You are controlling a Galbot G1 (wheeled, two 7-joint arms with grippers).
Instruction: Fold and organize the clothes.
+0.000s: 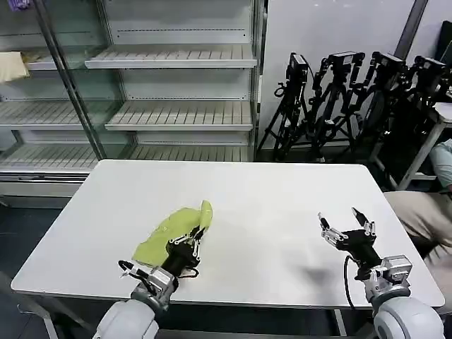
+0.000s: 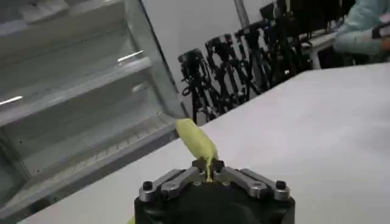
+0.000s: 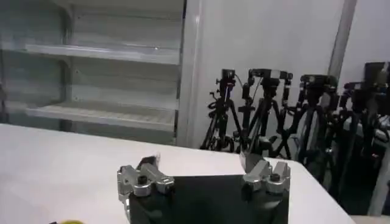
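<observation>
The clothes, a lime yellow-green T-shirt [image 1: 166, 232], lie crumpled on the white table [image 1: 261, 205] toward its front left. My left gripper [image 1: 198, 232] is shut on a fold of the shirt at its right edge, and the pinched cloth stands up as a peak [image 1: 206, 210]. In the left wrist view that strip of yellow-green cloth [image 2: 197, 141] rises from between the closed jaws of my left gripper [image 2: 209, 164]. My right gripper [image 1: 347, 222] hovers over the table's front right, open with nothing in it; the right wrist view shows its fingers [image 3: 148, 163] spread wide apart.
Metal shelving [image 1: 176, 106] stands behind the table, with a pale cream cloth [image 1: 13, 65] on a shelf at far left. Black tripods [image 1: 339, 99] crowd the back right. A seated person's leg [image 1: 424, 212] is at the table's right edge. Bare tabletop lies between the grippers.
</observation>
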